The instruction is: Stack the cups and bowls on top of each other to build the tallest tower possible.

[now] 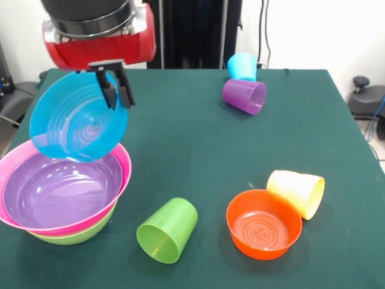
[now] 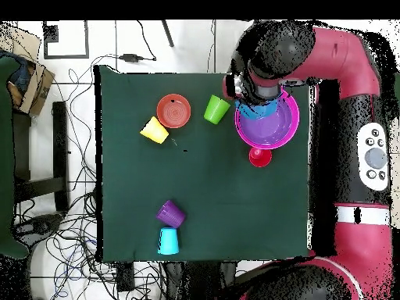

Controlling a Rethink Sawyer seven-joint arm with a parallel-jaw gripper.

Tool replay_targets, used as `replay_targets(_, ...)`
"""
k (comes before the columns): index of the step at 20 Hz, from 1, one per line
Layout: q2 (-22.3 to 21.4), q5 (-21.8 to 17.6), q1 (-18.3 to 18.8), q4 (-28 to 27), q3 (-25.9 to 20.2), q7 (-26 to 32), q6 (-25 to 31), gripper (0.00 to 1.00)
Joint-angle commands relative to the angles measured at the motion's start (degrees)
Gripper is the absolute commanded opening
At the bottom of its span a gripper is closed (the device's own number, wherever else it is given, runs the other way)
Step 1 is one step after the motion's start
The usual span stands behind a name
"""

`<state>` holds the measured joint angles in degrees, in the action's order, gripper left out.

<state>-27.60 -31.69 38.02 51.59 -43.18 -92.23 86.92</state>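
Note:
My gripper (image 1: pixel 118 90) is shut on the rim of the small blue bowl (image 1: pixel 78 118), which hangs tilted just above the tower (image 1: pixel 63 192). That tower is three nested large bowls: purple (image 1: pixel 60 189) inside pink (image 1: pixel 123 165) inside lime green (image 1: pixel 75 236), at the table's left in the front view. In the overhead view the arm hides most of the blue bowl (image 2: pixel 258 110) over the purple bowl (image 2: pixel 275 125). The orange bowl (image 1: pixel 263 223) stands upright. Lying on their sides are the lime green cup (image 1: pixel 168 229), pale yellow cup (image 1: pixel 297 192), purple cup (image 1: pixel 244 96) and light blue cup (image 1: pixel 242 66).
The green cloth table (image 1: pixel 198 150) ends close to the tower on the left. A small red round thing (image 2: pixel 260 157) shows beside the bowls in the overhead view. Cables and a cardboard box (image 2: pixel 31 86) lie on the floor off the table.

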Motion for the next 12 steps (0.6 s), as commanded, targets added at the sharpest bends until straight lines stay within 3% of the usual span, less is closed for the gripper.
replay_targets(1,6.85,-4.61,0.67,-4.23,-1.34,25.86,-2.95,0.0)
replay_targets(12,6.97,-3.65,1.87,0.8,0.14,25.01,-10.25,0.0)
